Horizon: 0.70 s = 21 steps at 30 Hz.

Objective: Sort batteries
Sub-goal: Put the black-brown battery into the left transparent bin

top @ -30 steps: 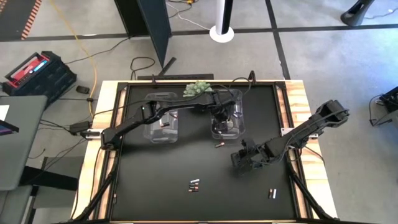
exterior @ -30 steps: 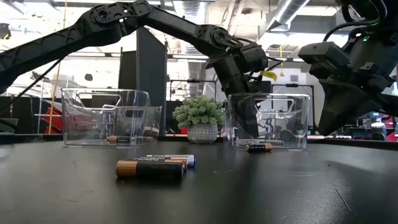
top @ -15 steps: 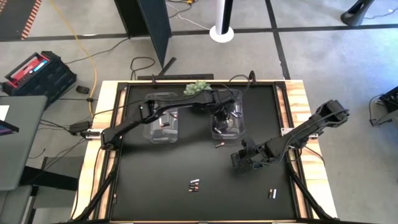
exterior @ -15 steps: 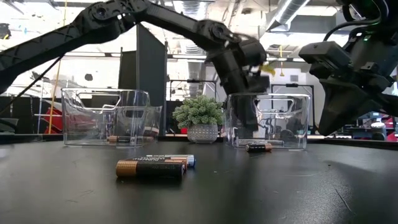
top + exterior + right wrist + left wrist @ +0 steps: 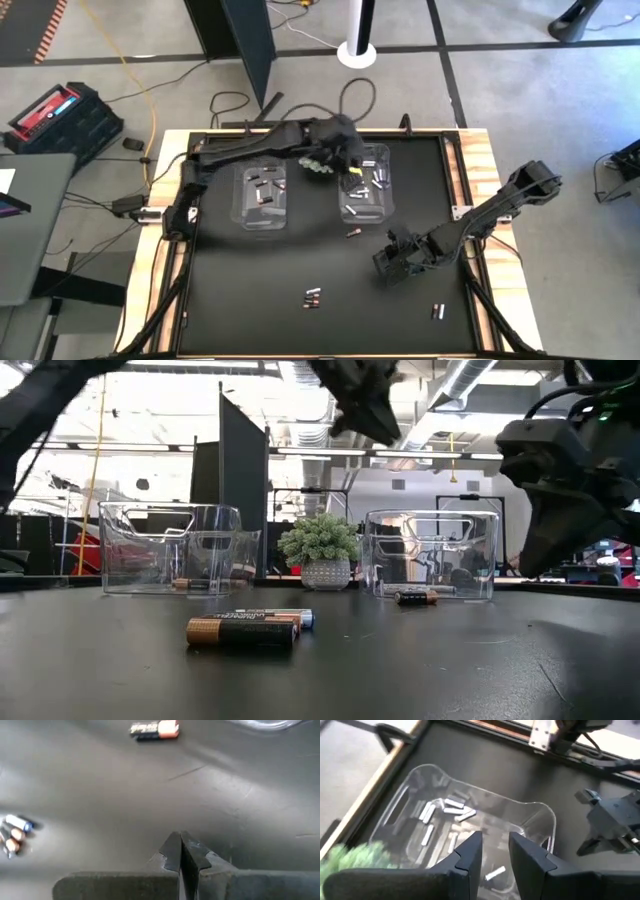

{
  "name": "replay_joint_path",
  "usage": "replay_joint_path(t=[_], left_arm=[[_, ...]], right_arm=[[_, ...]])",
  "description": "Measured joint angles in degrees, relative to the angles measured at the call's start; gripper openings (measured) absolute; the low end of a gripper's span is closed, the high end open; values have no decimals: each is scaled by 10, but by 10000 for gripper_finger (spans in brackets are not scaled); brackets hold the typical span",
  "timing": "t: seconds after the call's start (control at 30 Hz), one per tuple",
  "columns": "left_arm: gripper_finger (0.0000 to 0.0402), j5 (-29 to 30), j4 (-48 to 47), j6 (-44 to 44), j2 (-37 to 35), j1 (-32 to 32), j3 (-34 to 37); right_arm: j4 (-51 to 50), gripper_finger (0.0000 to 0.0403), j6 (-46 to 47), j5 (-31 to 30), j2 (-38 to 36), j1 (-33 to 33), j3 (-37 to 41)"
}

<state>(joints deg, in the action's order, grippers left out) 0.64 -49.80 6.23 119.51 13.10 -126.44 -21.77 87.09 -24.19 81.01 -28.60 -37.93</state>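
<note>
Left clear bin (image 5: 261, 195): dark batteries (image 5: 265, 190). Left gripper (image 5: 494, 854) parted, empty, above right clear bin (image 5: 540, 815) of pale batteries (image 5: 454, 810). Loose cells (image 5: 245, 628) on black mat (image 5: 250, 290). Right gripper (image 5: 180, 851) clenched, empty, low over mat.

Black table (image 5: 420, 670): two clear bins, left bin (image 5: 170, 547) and right bin (image 5: 432, 553), with a small potted plant (image 5: 320, 552) between them. Batteries (image 5: 245, 628) lie grouped in front; one battery (image 5: 415, 597) rests just before the right bin. Left gripper (image 5: 362, 400) hangs high above; right gripper (image 5: 560, 490) at the right edge.
</note>
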Motion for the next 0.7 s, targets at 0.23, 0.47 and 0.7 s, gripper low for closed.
replay_joint_path(t=[0.23,0.47,0.7], left_arm=[[93,104,138,120,-174,-76,283],[93,273,150,384,-348,-211,526],[92,385,-5,787,-436,-420,634]], right_arm=[[0,19,-2,0,0,-35,0],[0,19,-6,0,0,-66,0],[1,19,-24,0,0,-74,0]])
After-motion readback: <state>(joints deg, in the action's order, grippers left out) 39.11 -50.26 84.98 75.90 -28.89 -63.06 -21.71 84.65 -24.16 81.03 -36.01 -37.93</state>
